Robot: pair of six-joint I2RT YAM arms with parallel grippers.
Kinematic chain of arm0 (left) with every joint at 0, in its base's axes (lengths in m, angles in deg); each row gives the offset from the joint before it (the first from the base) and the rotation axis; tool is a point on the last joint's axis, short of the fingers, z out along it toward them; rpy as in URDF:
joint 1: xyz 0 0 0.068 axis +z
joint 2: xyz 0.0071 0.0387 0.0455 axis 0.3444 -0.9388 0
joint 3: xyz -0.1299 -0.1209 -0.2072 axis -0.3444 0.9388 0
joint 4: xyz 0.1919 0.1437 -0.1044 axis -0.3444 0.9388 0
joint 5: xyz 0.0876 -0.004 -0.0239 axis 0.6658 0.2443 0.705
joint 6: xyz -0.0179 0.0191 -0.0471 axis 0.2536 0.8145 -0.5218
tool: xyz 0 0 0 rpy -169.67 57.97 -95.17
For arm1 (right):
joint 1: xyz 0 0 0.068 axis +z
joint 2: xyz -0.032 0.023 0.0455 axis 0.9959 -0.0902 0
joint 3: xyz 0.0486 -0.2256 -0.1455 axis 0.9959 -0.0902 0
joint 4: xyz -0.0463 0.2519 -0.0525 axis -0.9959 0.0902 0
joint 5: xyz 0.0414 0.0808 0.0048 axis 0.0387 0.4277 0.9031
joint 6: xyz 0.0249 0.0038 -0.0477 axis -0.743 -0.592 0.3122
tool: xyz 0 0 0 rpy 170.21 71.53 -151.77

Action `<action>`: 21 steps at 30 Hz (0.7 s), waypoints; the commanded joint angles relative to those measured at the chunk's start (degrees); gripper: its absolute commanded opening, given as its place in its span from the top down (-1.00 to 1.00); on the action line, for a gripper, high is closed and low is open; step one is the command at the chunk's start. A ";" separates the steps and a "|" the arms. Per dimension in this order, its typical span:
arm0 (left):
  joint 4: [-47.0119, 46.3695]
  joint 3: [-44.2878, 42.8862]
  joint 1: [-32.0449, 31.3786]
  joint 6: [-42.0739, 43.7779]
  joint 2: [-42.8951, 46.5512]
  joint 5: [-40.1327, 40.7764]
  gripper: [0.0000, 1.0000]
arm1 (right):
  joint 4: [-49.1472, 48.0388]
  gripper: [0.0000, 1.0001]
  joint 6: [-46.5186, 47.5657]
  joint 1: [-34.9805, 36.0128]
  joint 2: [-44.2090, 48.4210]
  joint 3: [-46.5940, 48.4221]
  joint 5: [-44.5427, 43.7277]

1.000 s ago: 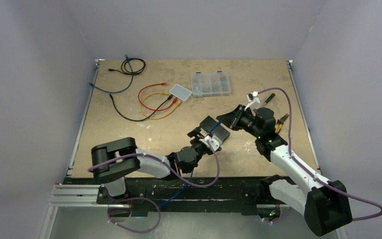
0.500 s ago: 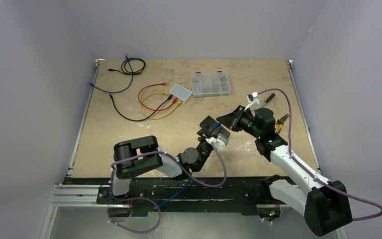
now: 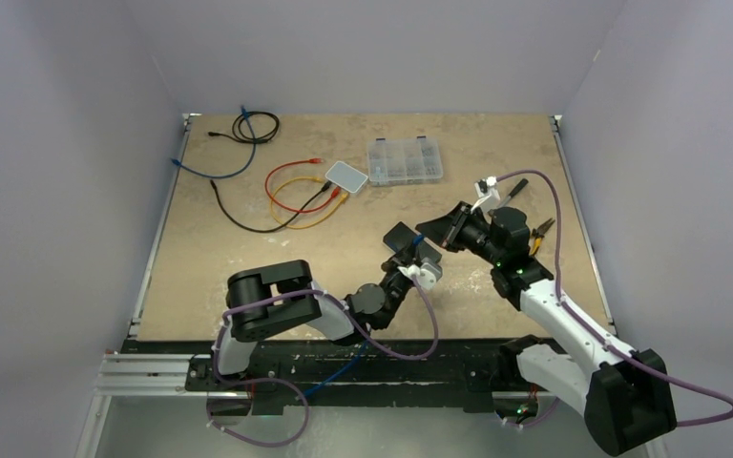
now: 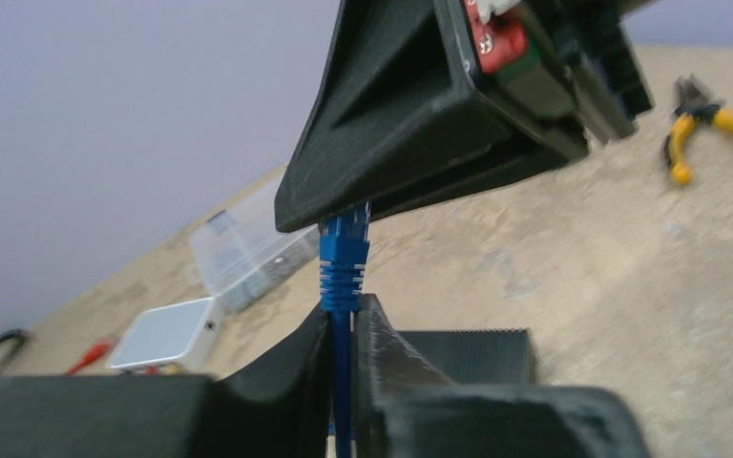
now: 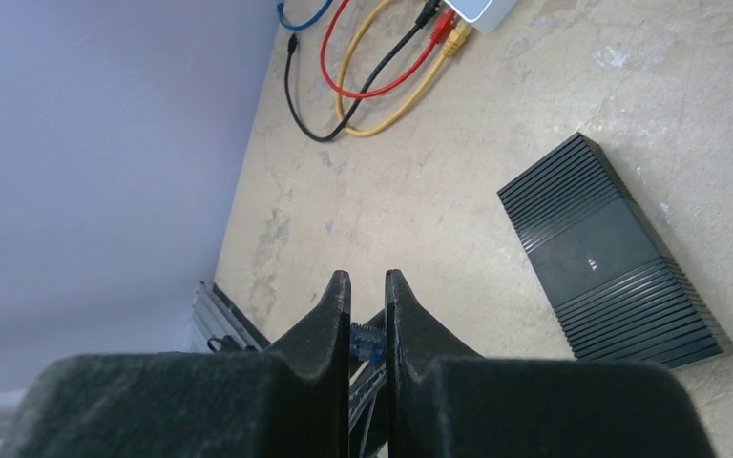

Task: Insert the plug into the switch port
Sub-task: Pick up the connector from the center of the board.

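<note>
Left fingers [image 4: 291,367] pinch blue cable [image 4: 342,358] below its plug [image 4: 344,253]; right fingers [image 5: 332,310] narrow at plug tip, grip unclear. Contents of clear box [image 3: 404,160] indistinct.

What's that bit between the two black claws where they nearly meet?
The blue plug: the left gripper pinches its cable just below it, and the plug's tip reaches the right gripper. The left wrist view shows this plainly.

The plug [image 4: 345,250] tip is hidden under the right gripper's [image 5: 367,281] fingers — whether they pinch it cannot be told. The cable [image 4: 342,367] vanishes between the left gripper's [image 4: 344,315] fingers, which cover part of the black box. No ports show on it in any view. From above the plug is too small to make out. Pliers [image 4: 725,122] run off the right edge.
</note>
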State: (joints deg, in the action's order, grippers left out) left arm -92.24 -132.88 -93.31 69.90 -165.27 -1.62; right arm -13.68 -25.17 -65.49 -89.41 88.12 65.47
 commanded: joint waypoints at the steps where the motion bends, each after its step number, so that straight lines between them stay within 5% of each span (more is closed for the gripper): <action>1: -5.35 -1.15 -0.22 0.59 -0.22 1.30 1.00 | -0.46 1.00 -1.14 -0.08 1.57 1.28 0.96; 6: -3.70 -0.06 0.31 0.98 3.54 0.56 1.00 | 2.28 0.92 -1.09 -0.14 3.78 2.06 0.23; 10: 3.36 0.58 3.75 -3.62 9.46 -3.58 1.00 | 2.99 0.51 -1.13 -0.10 7.97 2.53 -3.20; 16: 26.56 -3.52 14.44 -14.05 20.71 -18.04 1.00 | 6.50 -0.10 2.42 -0.08 14.53 4.23 -8.47; 21: 45.30 -10.86 28.01 -16.66 27.54 -31.26 1.00 | 7.67 -0.30 6.45 -0.14 19.06 3.35 -11.02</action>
State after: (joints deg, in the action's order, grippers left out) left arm -63.28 -138.17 -73.58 58.23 -143.24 -19.65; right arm -7.65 -22.87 -65.49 -73.28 90.13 58.41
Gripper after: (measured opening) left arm 0.042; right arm 0.620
